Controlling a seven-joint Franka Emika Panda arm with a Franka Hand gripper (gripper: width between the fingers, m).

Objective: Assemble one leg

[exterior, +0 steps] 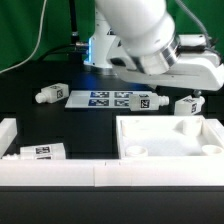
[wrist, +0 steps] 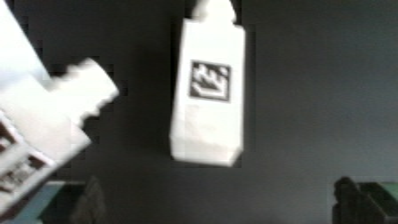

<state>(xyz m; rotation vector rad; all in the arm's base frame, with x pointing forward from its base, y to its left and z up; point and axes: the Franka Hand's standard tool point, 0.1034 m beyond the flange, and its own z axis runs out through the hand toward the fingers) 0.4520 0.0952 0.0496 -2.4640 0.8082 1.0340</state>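
A white leg [exterior: 187, 105] with a black-and-white tag lies on the black table, just behind the far edge of the white tray-like tabletop [exterior: 170, 148]. My gripper [exterior: 197, 93] hangs right above this leg. In the wrist view the leg [wrist: 210, 90] lies full length ahead of my gripper [wrist: 222, 208]. The dark fingertips [wrist: 365, 200] stand wide apart with nothing between them, so the gripper is open and clear of the leg. A second leg [exterior: 152, 101] lies at the end of the marker board and also shows in the wrist view [wrist: 71, 90].
The marker board [exterior: 110, 98] lies at the table's middle. A third leg [exterior: 47, 95] lies beyond its other end. Another leg [exterior: 40, 151] rests by the white rim [exterior: 8, 135] at the exterior view's lower left. The robot's base stands behind.
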